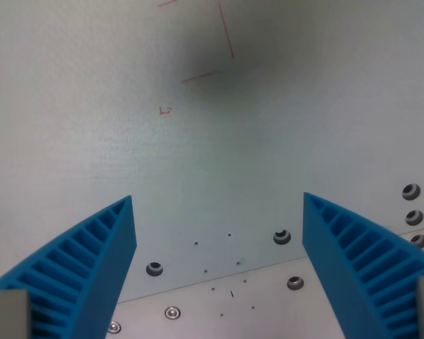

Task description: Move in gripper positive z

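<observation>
With its blue ribbed fingers (92, 261) spread wide and gripping nothing, the gripper (219, 240) hangs over the pale tabletop (219, 155), red marks (226, 32) at twelve o'clock, and the move in hand seems a straight advance along its own axis.

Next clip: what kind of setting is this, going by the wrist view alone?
Probably a lab or workshop test bench. The hand with blue ribbed fingers hangs open over a pale work surface with countersunk bolt holes, screws and thin red pen marks. No household items show.
</observation>
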Controlling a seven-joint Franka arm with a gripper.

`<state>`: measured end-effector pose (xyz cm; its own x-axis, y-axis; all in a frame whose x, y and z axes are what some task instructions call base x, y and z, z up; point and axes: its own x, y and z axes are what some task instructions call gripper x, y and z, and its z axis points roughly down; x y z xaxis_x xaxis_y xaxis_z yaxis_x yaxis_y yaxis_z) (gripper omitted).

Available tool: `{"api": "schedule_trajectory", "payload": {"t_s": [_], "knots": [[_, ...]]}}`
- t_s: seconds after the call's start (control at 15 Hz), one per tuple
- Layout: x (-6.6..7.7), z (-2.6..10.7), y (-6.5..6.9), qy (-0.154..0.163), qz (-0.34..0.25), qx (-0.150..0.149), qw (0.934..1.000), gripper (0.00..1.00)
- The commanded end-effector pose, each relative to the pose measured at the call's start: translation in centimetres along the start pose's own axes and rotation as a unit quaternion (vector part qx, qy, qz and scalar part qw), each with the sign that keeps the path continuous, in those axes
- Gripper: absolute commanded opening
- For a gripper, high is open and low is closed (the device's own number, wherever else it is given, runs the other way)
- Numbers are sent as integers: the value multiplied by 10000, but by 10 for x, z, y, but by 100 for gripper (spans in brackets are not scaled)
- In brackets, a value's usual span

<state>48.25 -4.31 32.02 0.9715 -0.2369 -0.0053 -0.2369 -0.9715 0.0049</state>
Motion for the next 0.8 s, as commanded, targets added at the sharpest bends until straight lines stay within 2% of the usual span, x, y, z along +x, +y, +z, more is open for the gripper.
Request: {"api": "schedule_trajectory", "payload": {"t_s": [0.07,0.8], "knots": [[0,2,0,23,1,4,10000,100],[0,57,0,23,1,4,10000,100]]}}
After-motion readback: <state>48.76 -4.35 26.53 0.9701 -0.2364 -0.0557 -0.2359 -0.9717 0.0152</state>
